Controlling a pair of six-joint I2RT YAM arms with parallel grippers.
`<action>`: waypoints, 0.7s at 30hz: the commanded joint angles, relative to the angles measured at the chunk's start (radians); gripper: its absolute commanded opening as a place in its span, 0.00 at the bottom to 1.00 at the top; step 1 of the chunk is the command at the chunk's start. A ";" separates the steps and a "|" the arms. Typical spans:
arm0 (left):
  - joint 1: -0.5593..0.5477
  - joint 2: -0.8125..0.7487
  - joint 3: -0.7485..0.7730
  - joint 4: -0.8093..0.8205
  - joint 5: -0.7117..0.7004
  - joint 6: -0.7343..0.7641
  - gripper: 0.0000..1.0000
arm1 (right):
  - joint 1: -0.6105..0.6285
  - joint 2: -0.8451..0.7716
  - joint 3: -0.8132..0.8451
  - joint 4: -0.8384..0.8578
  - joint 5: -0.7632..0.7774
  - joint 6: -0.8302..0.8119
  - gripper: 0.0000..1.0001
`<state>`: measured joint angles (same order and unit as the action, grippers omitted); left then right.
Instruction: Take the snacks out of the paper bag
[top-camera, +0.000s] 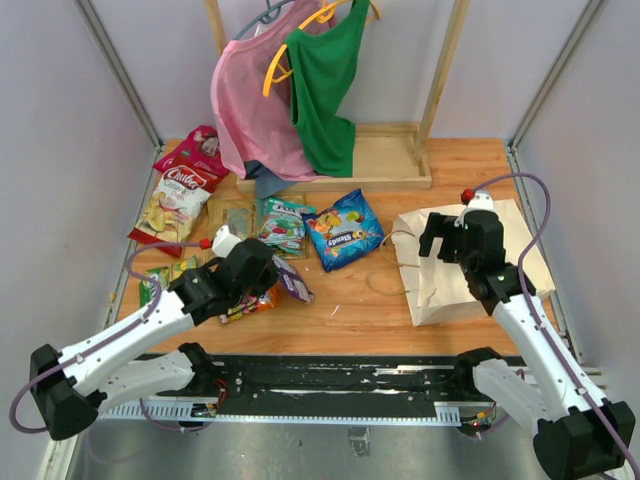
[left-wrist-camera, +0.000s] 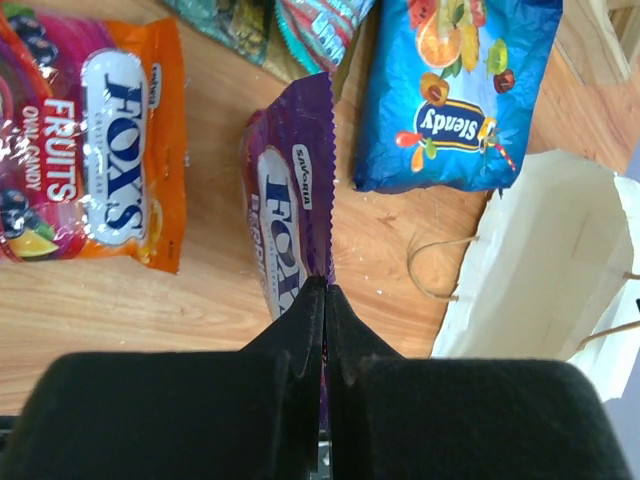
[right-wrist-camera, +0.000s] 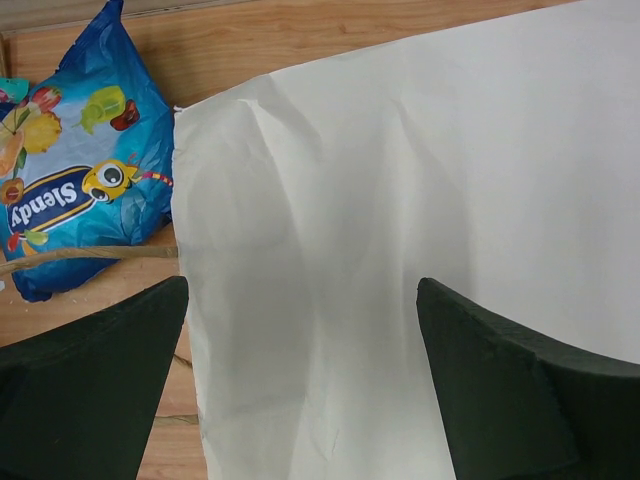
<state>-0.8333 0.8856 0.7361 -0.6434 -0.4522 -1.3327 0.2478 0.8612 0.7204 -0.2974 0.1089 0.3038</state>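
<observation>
My left gripper (left-wrist-camera: 326, 285) is shut on the edge of a purple snack packet (left-wrist-camera: 290, 200), which hangs just above the table (top-camera: 345, 295) in front of the other snacks. An orange packet (left-wrist-camera: 95, 150) lies to its left, with a blue packet (left-wrist-camera: 455, 90) and a teal one (left-wrist-camera: 315, 25) beyond. In the top view red packets (top-camera: 190, 160) lie at the back left. The cream paper bag (top-camera: 450, 275) lies flat at the right. My right gripper (right-wrist-camera: 300, 300) hovers open over the bag (right-wrist-camera: 400, 200), jaws wide, holding nothing. The bag's inside is hidden.
A wooden rack (top-camera: 385, 160) at the back carries a pink garment (top-camera: 250, 100) and a green garment (top-camera: 325, 80) on hangers. Enclosure walls close both sides. A black rail (top-camera: 330, 375) runs along the near edge. The bag's loop handle (right-wrist-camera: 90, 253) lies beside the blue packet.
</observation>
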 joint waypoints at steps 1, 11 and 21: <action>0.000 0.101 0.132 -0.021 -0.062 0.061 0.01 | -0.011 -0.010 -0.016 0.000 0.008 0.017 0.98; 0.000 0.172 0.147 -0.042 0.027 0.295 0.00 | -0.011 -0.031 -0.015 -0.007 0.017 0.017 0.98; 0.000 0.188 0.144 -0.183 -0.093 0.357 0.01 | -0.010 -0.043 -0.016 -0.013 0.004 0.021 0.98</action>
<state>-0.8333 1.0523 0.8707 -0.7589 -0.4644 -1.0233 0.2478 0.8341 0.7090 -0.3042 0.1081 0.3149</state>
